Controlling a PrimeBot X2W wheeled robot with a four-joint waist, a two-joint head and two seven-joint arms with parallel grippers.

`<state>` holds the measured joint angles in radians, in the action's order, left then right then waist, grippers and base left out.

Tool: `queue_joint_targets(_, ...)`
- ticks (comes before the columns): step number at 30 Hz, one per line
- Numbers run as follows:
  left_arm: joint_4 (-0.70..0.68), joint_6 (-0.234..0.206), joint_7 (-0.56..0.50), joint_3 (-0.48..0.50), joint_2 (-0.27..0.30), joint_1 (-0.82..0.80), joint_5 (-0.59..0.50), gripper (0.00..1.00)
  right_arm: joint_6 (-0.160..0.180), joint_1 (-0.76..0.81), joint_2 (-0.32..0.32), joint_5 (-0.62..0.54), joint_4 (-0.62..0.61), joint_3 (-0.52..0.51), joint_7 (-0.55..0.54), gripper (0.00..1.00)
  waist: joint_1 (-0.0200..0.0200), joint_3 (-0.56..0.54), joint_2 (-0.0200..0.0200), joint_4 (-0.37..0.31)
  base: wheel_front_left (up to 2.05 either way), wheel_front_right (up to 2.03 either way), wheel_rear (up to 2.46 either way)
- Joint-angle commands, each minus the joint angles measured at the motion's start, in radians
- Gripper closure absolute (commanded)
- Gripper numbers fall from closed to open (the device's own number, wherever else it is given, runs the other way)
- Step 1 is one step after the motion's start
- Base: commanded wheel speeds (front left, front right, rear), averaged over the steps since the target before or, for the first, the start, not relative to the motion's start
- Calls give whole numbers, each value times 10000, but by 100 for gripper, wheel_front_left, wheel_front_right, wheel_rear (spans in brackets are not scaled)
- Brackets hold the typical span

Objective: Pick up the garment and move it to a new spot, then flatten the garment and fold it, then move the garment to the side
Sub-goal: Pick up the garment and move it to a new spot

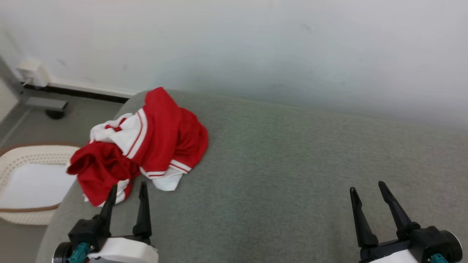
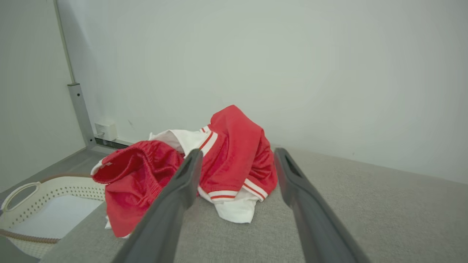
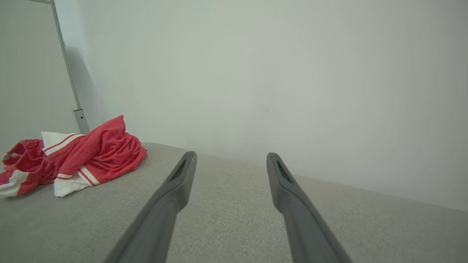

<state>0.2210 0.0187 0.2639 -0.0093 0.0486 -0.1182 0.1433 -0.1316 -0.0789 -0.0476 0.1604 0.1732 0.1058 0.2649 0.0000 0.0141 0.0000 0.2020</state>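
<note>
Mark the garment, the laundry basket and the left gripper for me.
garment (image 1: pixel 164 131), head view, on the red fabric near its middle.
laundry basket (image 1: pixel 33 155), head view, on its perforated cream rim.
left gripper (image 1: pixel 128 185), head view, midway between the tips of its jaws.

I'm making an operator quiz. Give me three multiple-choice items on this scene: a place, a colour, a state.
1. The garment lies: A. on the floor B. on the grey cushion, at its left end C. at its right end
2. Its colours: A. red and white B. blue and white C. black
3. The left gripper and right gripper are: A. both open B. both shut C. both gripping cloth
Key: B, it is heaped at the left end; A, red cloth, white bands; A, fingers spread, nothing gripped.
</note>
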Motion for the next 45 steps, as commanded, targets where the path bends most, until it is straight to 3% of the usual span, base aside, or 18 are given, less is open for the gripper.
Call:
queue_joint_targets(1, 22, 25, 9, 51, 34, -70, -21, 0, 19, -13, -52, 68, -23, 71, -6, 0, 0, 46, 0, 509, 0, 0, 0)
queue_joint_targets(10, 314, -66, 9, 187, 32, -104, 78, 0, 19, -131, -52, 131, 43, 315, -6, 0, 0, 65, 0, 1464, 0, 0, 0)
queue_joint_targets(19, 410, 9, 9, 231, 32, -162, 229, 0, 17, -155, -52, 178, 76, 387, -8, 0, 0, 80, 0, 1807, 0, 0, 0)
queue_joint_targets(33, 467, 109, 9, 600, 34, -226, 223, 0, 19, -194, -52, 268, 90, 597, -8, 0, 0, 80, 0, 1579, 0, 0, 0)
queue_joint_targets(40, 499, 402, 9, 800, 86, -759, -42, 0, 19, -220, -54, 215, 70, 647, -7, 0, 0, 102, 0, 1288, 0, 0, 0)
queue_joint_targets(45, 1306, 767, 9, 792, 369, -1564, 278, 0, 19, -341, -51, 183, 59, 719, -8, 0, 0, 316, 0, 839, 0, 0, 0)
